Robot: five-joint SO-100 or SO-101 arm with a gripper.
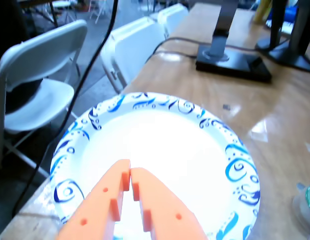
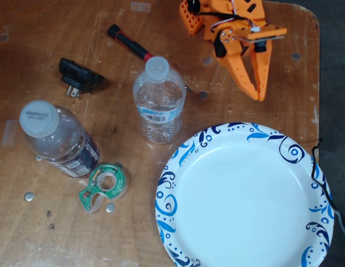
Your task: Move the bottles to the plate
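In the fixed view a slim clear bottle (image 2: 158,100) with a white-blue barcode label stands upright mid-table. A wider bottle (image 2: 58,139) with a dark label stands to its left. The white paper plate (image 2: 245,197) with blue swirls on its rim lies at the lower right and holds nothing; it fills the wrist view (image 1: 155,150). My orange gripper (image 2: 258,95) hangs at the top right, above the plate's far rim and right of the slim bottle, shut and empty. In the wrist view its fingertips (image 1: 130,178) meet over the plate. Neither bottle shows there.
A green tape dispenser (image 2: 104,187) lies below the bottles. A black plug (image 2: 78,75) and a red-black pen (image 2: 129,43) lie at the upper left. Metal screw heads dot the wood. The wrist view shows folding chairs (image 1: 40,90), a monitor base (image 1: 232,60) and the table edge.
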